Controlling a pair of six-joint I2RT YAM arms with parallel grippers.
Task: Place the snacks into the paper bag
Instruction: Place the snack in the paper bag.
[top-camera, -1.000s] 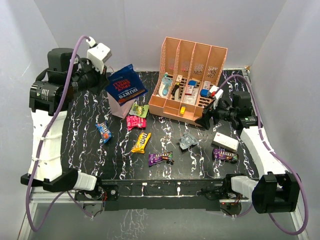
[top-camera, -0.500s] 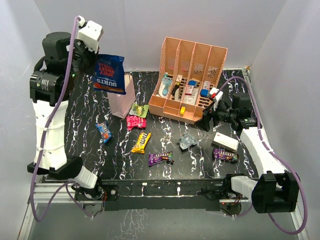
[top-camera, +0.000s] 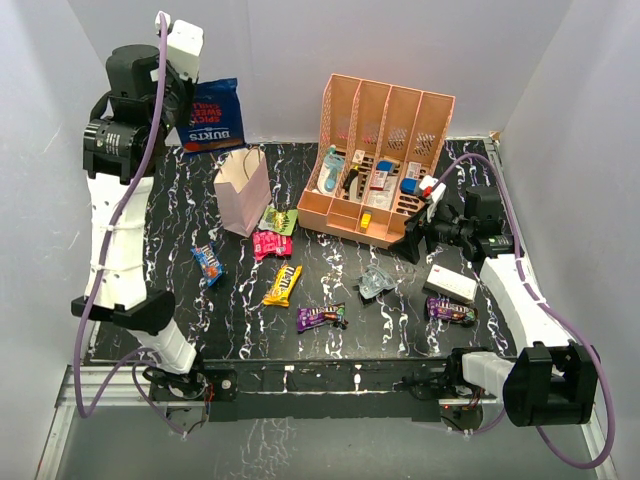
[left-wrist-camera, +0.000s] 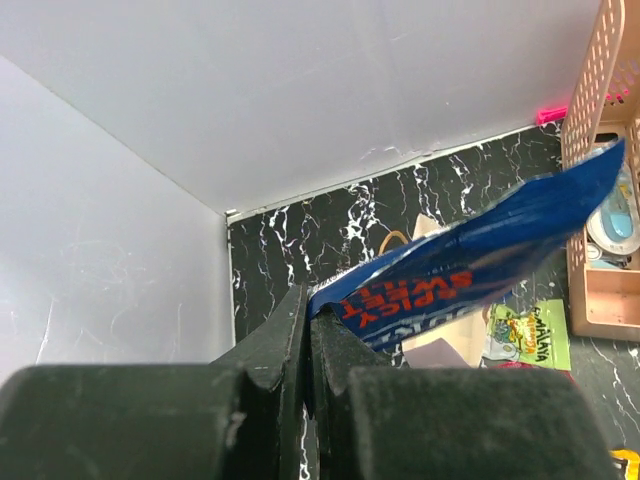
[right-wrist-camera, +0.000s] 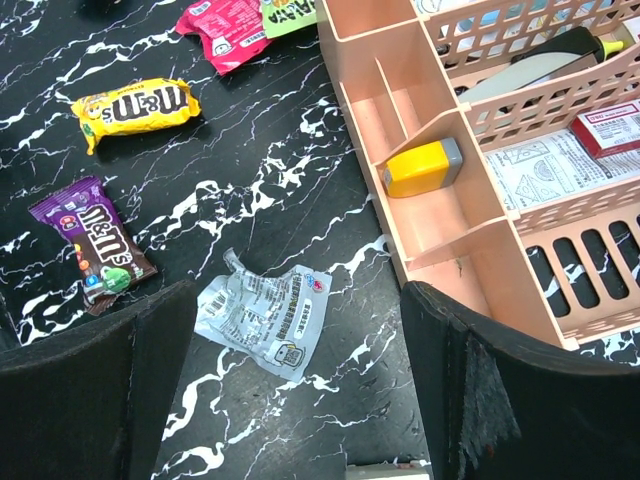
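At the back left of the black marbled table (top-camera: 340, 262), the left gripper (top-camera: 188, 108) is holding the large blue crisp bag (top-camera: 213, 117) up in the air, its jaws pressing tight on one corner of the packet. In the left wrist view the fingers (left-wrist-camera: 290, 335) are pinching nearly together, with the crisp bag (left-wrist-camera: 480, 265) sticking out to the right. The pale pink paper bag (top-camera: 243, 192) is standing upright below it, mouth open, and the crisp bag is hanging outside it.

The other snacks are lying flat on the table. A green packet (top-camera: 279, 220) and a pink packet (top-camera: 270, 243) are sitting just beside the paper bag's base. A blue packet (top-camera: 208, 264), a yellow M&M's packet (top-camera: 283, 285) and a purple M&M's packet (top-camera: 320, 317) are lying nearer the arm bases. A clear-silver wrapper (top-camera: 377, 283) is resting near the middle, and a second purple packet (top-camera: 450, 309) is lying just beside a white box (top-camera: 450, 283).

The right gripper (top-camera: 415, 240) is hovering low near the front corner of the peach slotted rack (top-camera: 385, 165), its jaws standing wide apart and holding nothing. Its wrist camera is showing the clear-silver wrapper (right-wrist-camera: 262, 318) between the fingers (right-wrist-camera: 100, 385).
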